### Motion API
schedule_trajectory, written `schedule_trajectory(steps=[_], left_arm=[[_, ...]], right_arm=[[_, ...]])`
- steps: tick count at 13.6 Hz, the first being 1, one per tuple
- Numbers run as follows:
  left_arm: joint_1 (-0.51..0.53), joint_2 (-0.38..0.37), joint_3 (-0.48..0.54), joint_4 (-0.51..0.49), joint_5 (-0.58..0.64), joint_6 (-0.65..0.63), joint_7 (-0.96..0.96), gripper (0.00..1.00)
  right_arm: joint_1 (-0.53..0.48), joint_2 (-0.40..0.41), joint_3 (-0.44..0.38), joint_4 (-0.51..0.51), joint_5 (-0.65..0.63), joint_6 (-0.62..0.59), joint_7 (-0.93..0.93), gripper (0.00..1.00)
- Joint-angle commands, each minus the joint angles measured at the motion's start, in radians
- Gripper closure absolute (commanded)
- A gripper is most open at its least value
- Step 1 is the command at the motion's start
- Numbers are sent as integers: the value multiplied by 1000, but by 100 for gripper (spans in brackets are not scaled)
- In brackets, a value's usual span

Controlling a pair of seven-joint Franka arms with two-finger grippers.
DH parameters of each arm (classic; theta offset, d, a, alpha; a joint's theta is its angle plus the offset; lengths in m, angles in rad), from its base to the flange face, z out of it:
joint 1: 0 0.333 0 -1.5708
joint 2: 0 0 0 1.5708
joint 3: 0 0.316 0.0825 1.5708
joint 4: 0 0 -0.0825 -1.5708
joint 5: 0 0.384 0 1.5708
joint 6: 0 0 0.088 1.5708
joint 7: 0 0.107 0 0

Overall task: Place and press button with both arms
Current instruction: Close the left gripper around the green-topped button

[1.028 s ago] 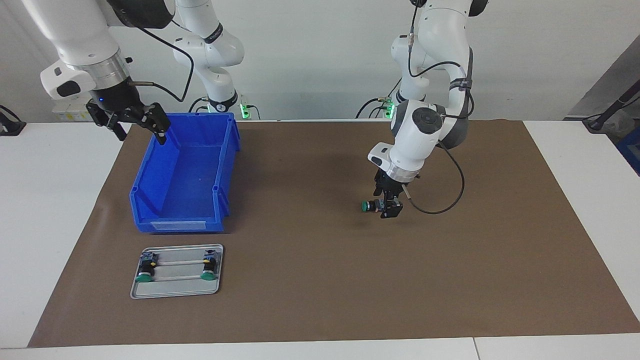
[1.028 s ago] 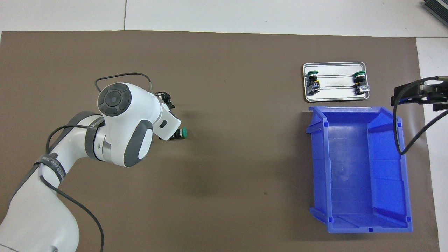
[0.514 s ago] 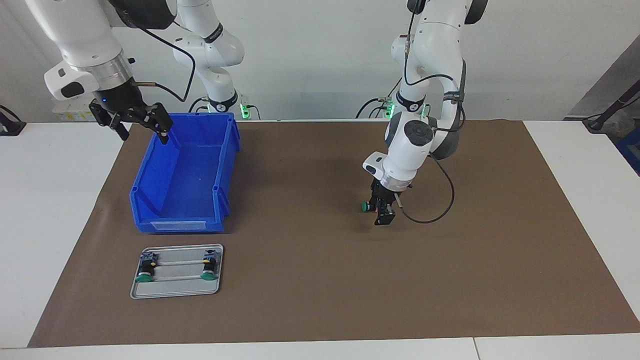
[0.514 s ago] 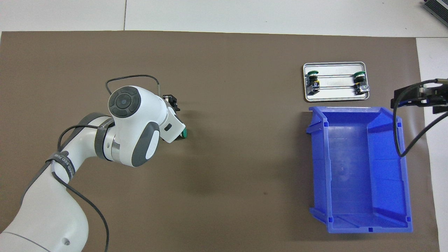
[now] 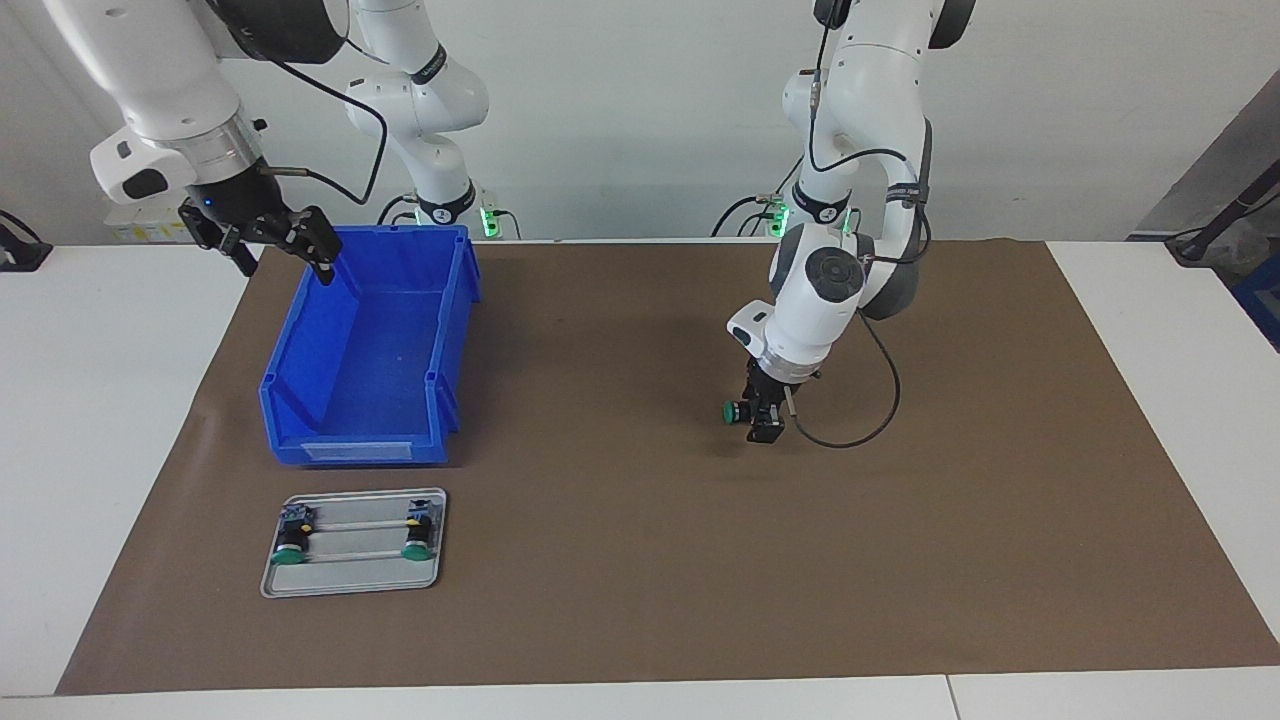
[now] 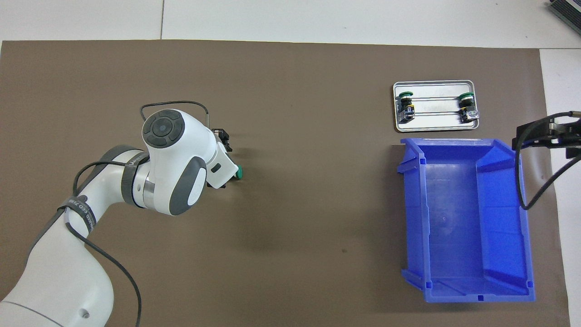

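My left gripper [image 5: 760, 420] open around button [image 5: 735, 411], frame centre, low over brown mat [image 5: 640, 560]; wrist has swung more upright since a second ago, so grasp looks near. My right gripper [image 5: 270, 245] waits, fingers apart, upper left over blue bin [image 5: 450, 330].

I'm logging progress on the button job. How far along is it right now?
Done: one button is off the metal tray, where two others remain, and is within the open left gripper down by the brown mat, green cap sideways. In hand: reaching down to grasp it; whether it touches the mat I cannot tell. Left: gripping, lifting, placing and pressing it. The right gripper, fingers open, waits over the blue bin's rim.
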Motion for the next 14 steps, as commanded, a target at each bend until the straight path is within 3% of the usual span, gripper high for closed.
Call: schedule_trajectory(steps=[1,6,11,14], left_arm=[[-26,-14,11,-9,-11,-7,19,21],[-60,-24,12,-96,-11,106,17,23],[-60,-27,14,-121,-11,122,22,25],[-54,-27,14,-127,-11,165,78,44]], right_arm=[[-7,-45,12,-48,-5,-9,-20,0],[-34,-83,69,-94,-56,-4,-34,0],[-52,-84,80,-91,-50,5,-39,0],[-47,-84,80,-89,-39,3,-37,0]])
